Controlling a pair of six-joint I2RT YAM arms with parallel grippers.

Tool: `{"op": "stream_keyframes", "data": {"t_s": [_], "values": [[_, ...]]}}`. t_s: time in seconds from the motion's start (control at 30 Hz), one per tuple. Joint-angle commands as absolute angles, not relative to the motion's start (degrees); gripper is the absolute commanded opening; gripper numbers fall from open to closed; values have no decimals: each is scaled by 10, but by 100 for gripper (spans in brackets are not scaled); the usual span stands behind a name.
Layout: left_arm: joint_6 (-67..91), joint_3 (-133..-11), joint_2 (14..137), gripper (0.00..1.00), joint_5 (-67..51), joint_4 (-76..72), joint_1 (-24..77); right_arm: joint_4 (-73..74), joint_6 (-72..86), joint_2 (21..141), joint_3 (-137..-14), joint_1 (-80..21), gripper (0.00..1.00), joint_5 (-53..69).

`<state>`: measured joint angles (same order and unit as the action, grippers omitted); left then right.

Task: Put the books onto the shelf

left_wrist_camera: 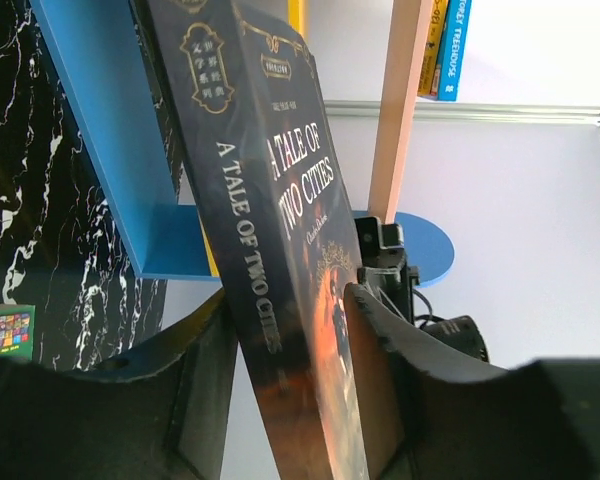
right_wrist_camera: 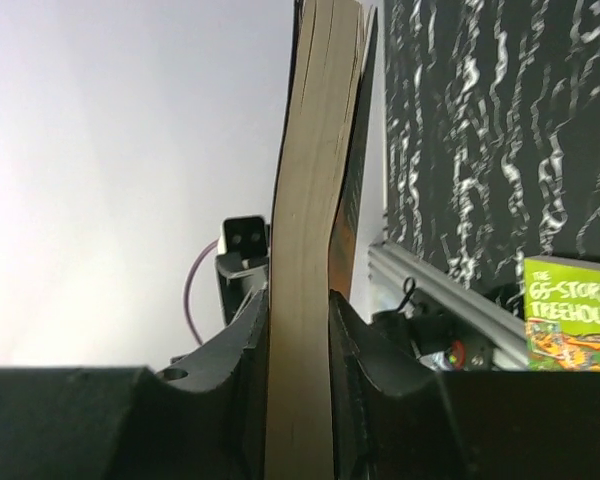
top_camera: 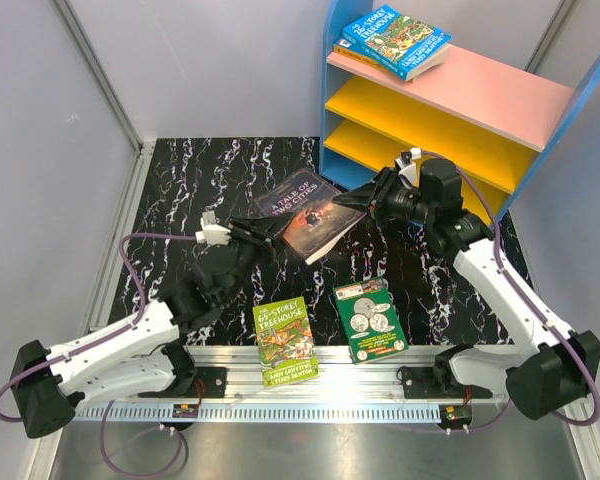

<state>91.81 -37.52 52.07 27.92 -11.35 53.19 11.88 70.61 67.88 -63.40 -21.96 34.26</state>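
Observation:
The dark book "A Tale of Two Cities" (top_camera: 305, 212) hangs tilted above the black mat between both arms. My right gripper (top_camera: 358, 200) is shut on its page edge (right_wrist_camera: 305, 200), fingers pressed on both covers (right_wrist_camera: 298, 300). My left gripper (top_camera: 265, 232) straddles the spine end (left_wrist_camera: 270, 200). Its jaws stand open (left_wrist_camera: 288, 295), one pad against the cover and a gap at the other. The blue Treehouse book (top_camera: 395, 40) lies on the shelf's pink top (top_camera: 500, 95). The lime-green book (top_camera: 285, 342) and the green coin book (top_camera: 370, 320) lie flat near the front rail.
An orange-spined book (top_camera: 352, 55) lies under the blue one. The shelf's blue side panel (left_wrist_camera: 110, 150) and yellow boards (top_camera: 420, 115) stand at the back right. A metal rail (top_camera: 320, 385) runs along the near edge, and grey walls close in both sides.

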Motion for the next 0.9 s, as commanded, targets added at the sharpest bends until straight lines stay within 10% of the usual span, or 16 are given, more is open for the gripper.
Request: {"op": "stream_keyframes", "data": {"t_s": [0.0,0.13,0.27,0.37,0.57,0.87], "values": [[928,-377,523,45,277,-210,517,-40,771,676,-656,-226,0,471],[934,-361,519,38,268,-222,497,-101,811,701,-659,-225,0,509],[937,-372,512,0,261,-186,480,-113,821,726,-670,-222,0,533],[919,-394,511,0,281,-155,478,23,740,740,-721,-221,2,507],[905,-444,530,0,318,-97,476,293,585,758,-826,-221,74,363],[902,-502,587,0,315,-84,476,379,567,761,-856,-221,80,316]]}}
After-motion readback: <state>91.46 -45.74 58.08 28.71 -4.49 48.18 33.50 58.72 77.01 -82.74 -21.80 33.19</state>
